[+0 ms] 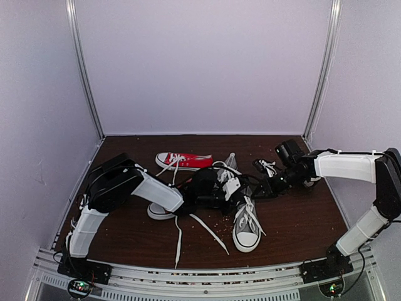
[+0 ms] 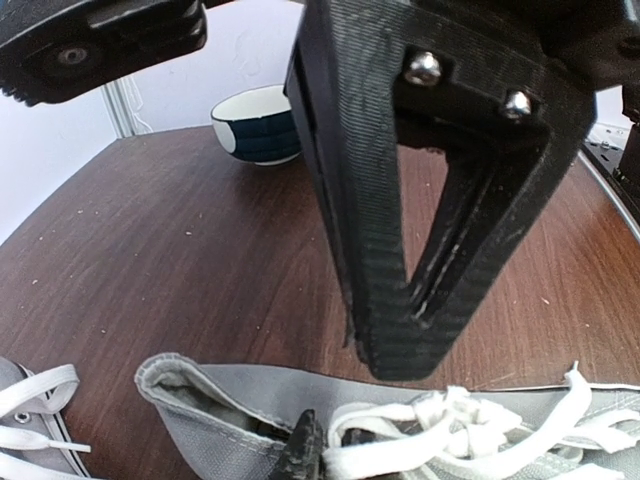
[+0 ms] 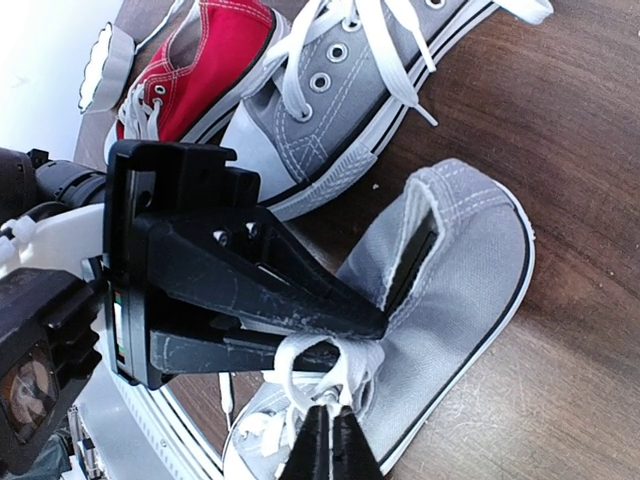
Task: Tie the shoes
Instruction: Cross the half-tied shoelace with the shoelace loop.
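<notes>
Both arms reach to mid-table; the right gripper [image 3: 330, 425] is shut and empty above the lace [image 3: 300, 348] of the grey shoe [image 3: 470, 290], the left gripper [image 2: 392, 360] clamped shut alongside. Pale walls [image 1: 200, 63] enclose the brown table [image 1: 301, 219].

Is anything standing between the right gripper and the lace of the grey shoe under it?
Nothing visible does. The right gripper is shut and empty above the white lace of the grey shoe. The left gripper, also shut, has its tips right beside that same lace, not between.
</notes>
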Tool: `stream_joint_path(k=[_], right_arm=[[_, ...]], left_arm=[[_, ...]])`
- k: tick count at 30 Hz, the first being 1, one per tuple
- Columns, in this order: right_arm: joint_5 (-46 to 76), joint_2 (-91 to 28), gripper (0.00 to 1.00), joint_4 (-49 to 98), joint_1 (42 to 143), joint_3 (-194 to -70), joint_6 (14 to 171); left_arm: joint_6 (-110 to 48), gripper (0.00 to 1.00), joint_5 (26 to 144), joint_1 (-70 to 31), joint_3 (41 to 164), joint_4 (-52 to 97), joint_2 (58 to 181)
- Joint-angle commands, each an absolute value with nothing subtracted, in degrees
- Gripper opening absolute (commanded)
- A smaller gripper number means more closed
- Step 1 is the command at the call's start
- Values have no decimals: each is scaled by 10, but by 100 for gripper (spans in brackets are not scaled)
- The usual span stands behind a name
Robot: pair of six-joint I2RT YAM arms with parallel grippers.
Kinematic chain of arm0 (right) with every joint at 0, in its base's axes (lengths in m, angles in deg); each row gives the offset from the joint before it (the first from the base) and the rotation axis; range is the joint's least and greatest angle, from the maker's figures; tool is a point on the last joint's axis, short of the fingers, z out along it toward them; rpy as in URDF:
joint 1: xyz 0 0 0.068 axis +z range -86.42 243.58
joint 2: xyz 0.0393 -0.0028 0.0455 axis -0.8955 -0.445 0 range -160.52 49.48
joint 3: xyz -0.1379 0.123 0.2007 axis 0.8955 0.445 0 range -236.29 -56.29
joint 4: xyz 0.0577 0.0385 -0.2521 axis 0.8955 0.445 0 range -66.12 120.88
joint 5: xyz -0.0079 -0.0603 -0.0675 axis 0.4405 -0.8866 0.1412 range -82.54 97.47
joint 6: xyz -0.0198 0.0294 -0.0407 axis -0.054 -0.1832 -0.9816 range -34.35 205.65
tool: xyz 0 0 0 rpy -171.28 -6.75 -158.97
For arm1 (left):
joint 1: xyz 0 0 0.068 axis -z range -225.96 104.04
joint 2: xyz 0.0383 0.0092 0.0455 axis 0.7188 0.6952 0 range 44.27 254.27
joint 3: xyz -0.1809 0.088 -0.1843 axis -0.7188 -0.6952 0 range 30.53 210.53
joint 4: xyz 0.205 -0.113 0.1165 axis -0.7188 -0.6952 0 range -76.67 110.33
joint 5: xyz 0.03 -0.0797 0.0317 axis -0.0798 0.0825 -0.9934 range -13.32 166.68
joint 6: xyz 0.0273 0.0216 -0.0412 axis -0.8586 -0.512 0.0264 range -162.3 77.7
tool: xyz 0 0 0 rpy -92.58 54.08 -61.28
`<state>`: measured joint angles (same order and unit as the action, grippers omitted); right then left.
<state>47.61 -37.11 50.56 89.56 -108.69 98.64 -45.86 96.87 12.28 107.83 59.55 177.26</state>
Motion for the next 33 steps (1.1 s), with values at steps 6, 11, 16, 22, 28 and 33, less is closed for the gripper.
stream_joint_path(k=[6,11,16,22,28,33], right_arm=[[508,-388,11,462,898,-1080,997],[519,-397,9,438,902,-1064,1008],[537,-407,11,418,909,-1055,1022],[558,-410,17,400,916,-1040,1035],[538,-419,18,395,921,-1035,1043],[514,-433,20,394,921,-1034,1044]], left_arm=[[-444,11,989,123,1078,659,1760],[-440,11,995,123,1074,669,1762],[-438,11,1000,123,1081,664,1767],[-435,11,999,123,1082,666,1769],[-429,11,998,123,1080,678,1768],[-423,11,1002,123,1081,687,1769]])
